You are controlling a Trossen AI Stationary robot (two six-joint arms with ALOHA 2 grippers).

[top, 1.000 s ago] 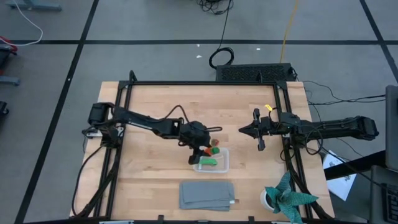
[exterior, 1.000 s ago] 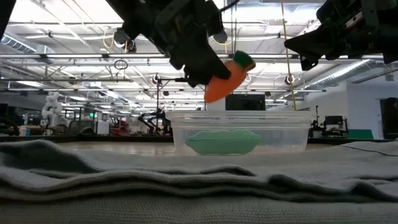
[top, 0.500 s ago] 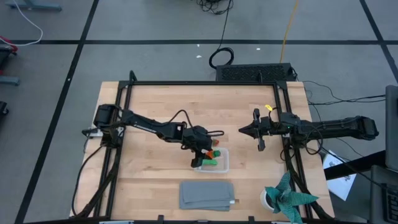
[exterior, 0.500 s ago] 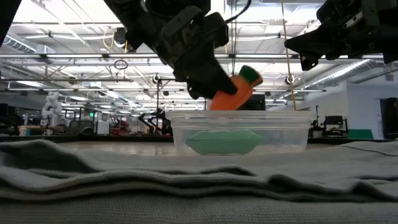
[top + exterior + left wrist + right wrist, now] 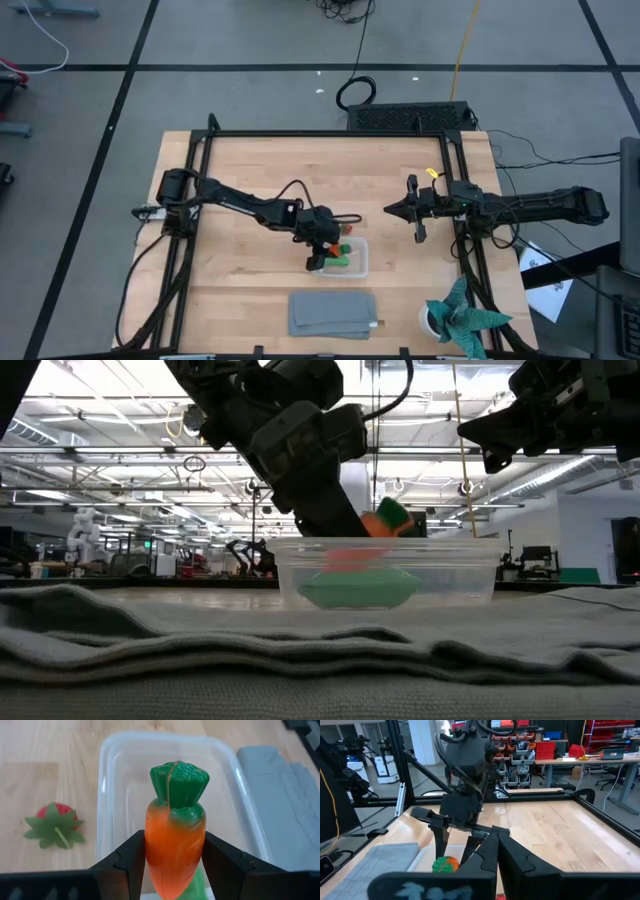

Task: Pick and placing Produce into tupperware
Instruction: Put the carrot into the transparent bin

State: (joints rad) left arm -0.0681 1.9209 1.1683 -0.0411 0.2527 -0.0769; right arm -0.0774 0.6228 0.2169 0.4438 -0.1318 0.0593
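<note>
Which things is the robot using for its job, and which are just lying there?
For the job: carrot in the left gripper, green pod, strawberry, tupperware.
Just lying about: grey cloth, teal paper plant, waiting right gripper.

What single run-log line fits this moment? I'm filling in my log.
left claw: shut on carrot, over tupperware | pod: in tupperware | right claw: shut, waiting
</note>
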